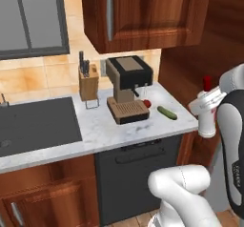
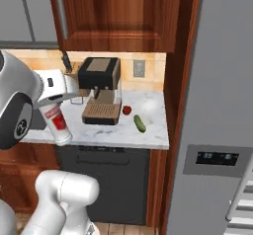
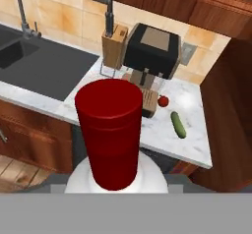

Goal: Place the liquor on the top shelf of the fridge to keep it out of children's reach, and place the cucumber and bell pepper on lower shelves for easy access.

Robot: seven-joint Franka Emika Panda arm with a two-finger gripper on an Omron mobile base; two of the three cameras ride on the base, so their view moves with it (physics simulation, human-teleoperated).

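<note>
My gripper (image 1: 206, 102) is shut on the liquor (image 1: 207, 122), a white bottle held in the air off the counter's right end. Its red cap (image 3: 115, 130) fills the near part of the hand view, and its red label (image 2: 54, 118) shows under the gripper (image 2: 55, 100). The dark green cucumber (image 1: 167, 112) (image 2: 140, 123) (image 3: 178, 125) lies on the marble counter (image 1: 109, 130), right of the coffee machine. The red bell pepper (image 1: 147, 104) (image 2: 127, 110) (image 3: 163, 101) sits just beside it, nearer the machine. The grey fridge (image 2: 217, 91) stands open at the right, so some of its shelves show.
A coffee machine (image 1: 127, 90) and a knife block (image 1: 88, 80) stand at the back of the counter. A dark sink (image 1: 33, 126) lies to the left. Wooden upper cabinets (image 1: 143, 11) hang above. The fridge's dispenser panel (image 2: 215, 158) and bar handle (image 2: 239, 194) face me.
</note>
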